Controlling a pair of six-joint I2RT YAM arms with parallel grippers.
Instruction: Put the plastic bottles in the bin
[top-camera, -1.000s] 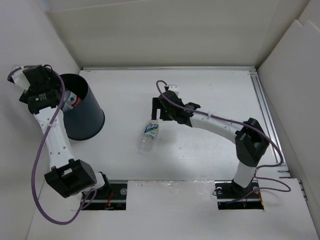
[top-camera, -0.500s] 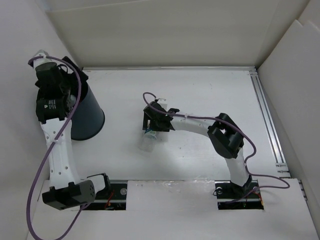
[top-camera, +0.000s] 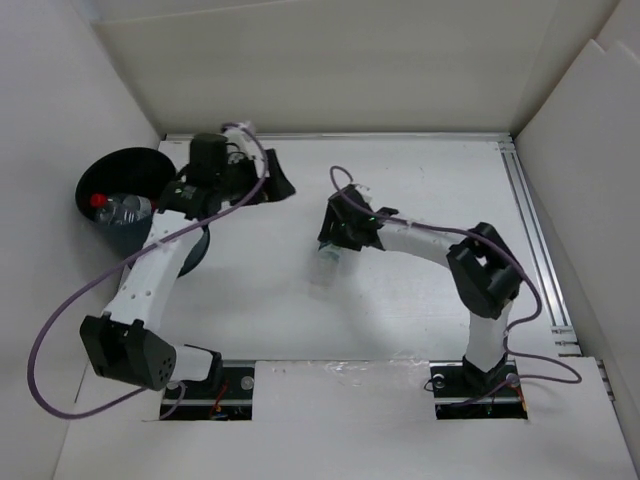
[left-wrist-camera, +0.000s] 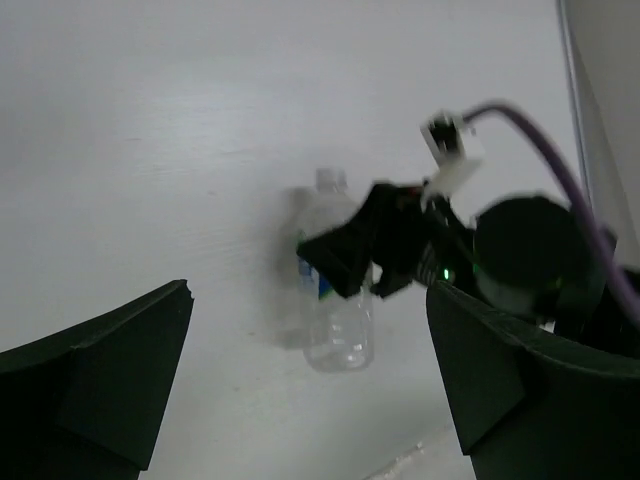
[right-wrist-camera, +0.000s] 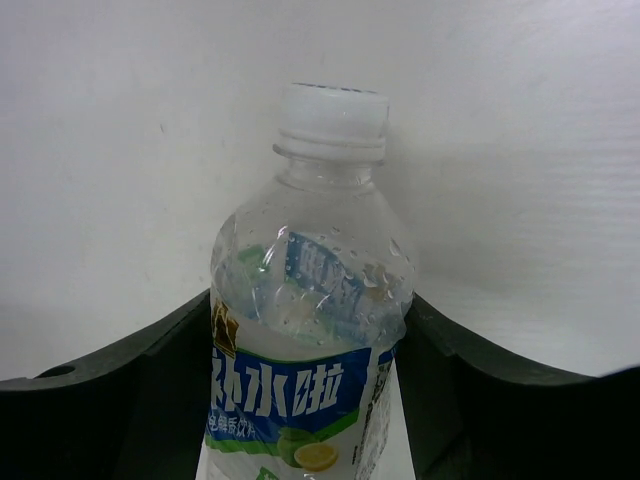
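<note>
A clear plastic bottle (right-wrist-camera: 308, 330) with a white cap and a blue-white label sits between the fingers of my right gripper (right-wrist-camera: 305, 410), which press on both of its sides. From above, that gripper (top-camera: 338, 236) hangs over mid-table and covers most of the bottle (top-camera: 329, 252). The left wrist view shows the same bottle (left-wrist-camera: 340, 325) held off the table, with a shadow beside it. My left gripper (top-camera: 272, 185) is open and empty, to the right of the dark bin (top-camera: 88, 187). A red-capped bottle (top-camera: 122, 207) lies inside the bin.
White walls box in the table on the left, back and right. A metal rail (top-camera: 530, 230) runs along the right edge. Purple cables loop from both arms. The bin stands close to the left wall.
My right gripper has closed on the bottle and carried it up and to the right. The left arm has swung from over the bin toward the table's middle. The bin has not moved.
</note>
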